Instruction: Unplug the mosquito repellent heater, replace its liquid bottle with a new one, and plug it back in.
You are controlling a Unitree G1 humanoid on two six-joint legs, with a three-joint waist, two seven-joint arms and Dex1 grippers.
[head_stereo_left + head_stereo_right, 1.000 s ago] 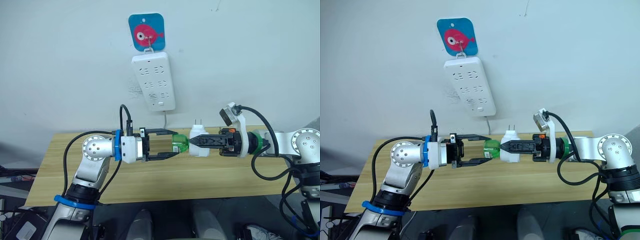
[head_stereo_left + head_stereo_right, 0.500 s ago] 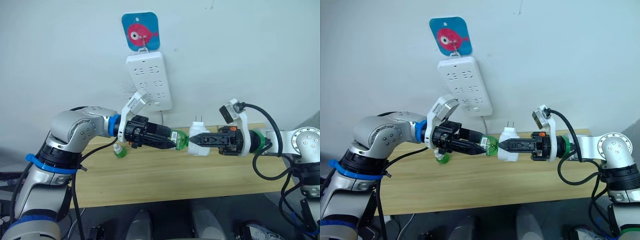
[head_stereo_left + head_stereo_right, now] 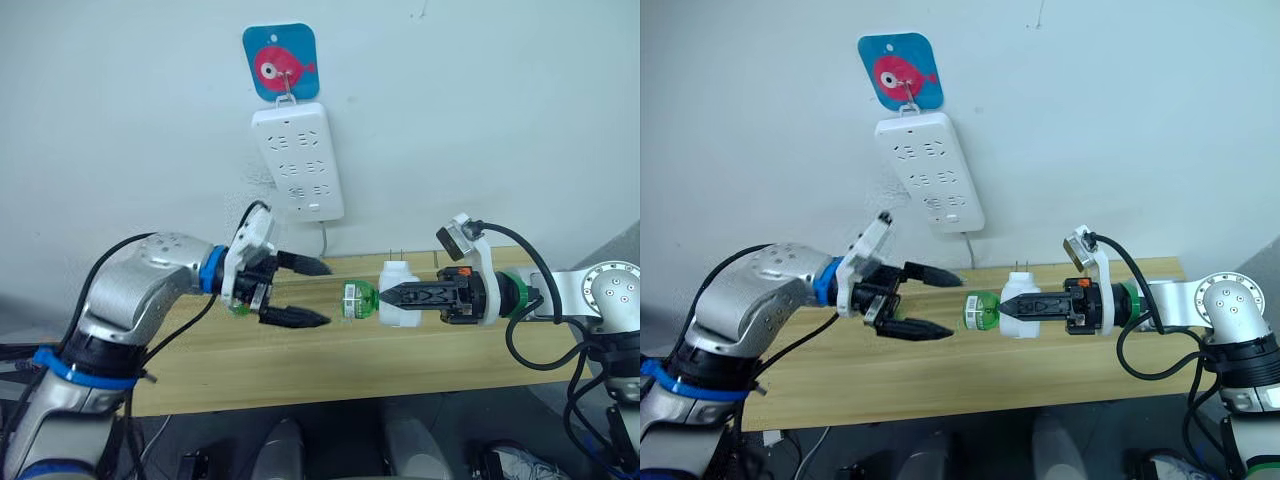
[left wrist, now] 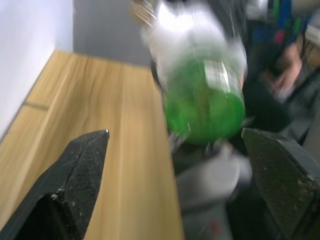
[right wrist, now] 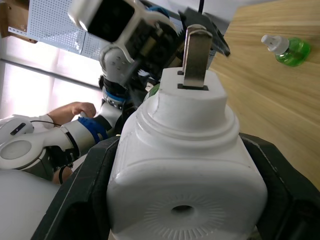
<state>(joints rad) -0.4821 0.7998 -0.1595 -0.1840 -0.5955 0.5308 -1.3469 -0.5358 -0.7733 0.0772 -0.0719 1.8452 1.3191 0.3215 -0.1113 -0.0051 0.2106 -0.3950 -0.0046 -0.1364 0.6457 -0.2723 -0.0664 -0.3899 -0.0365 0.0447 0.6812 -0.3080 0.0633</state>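
From the head cam, your right gripper [image 3: 392, 297] is clamped on the mosquito repellent heater [image 3: 398, 294], holding it in the air over the wooden table [image 3: 420, 352], below and right of the power strip [image 3: 297, 160] on the wall. A green bottle [image 3: 355, 299] sticks out of the heater's left end, and your left gripper [image 3: 312, 293] sits just left of it with fingers spread wide, holding nothing. The long axis runs pretty much left to right: bottle pointing left toward your left gripper, prongs sticking up. In the left wrist view the bottle's round green bottom [image 4: 206, 107] faces the camera between the two open fingers [image 4: 72, 180], a bit off toward one side, so I'd centre it before closing. Then grab the bottle body square on, keep the heater hand firm, and turn along that axis rather than yanking sideways. In the right wrist view the heater [image 5: 185, 165] is wedged between that gripper's fingers with its vent hole toward the camera and a prong [image 5: 195, 56] on top, and there's another green bottle [image 5: 285, 50] with a white tip lying on the table beyond.
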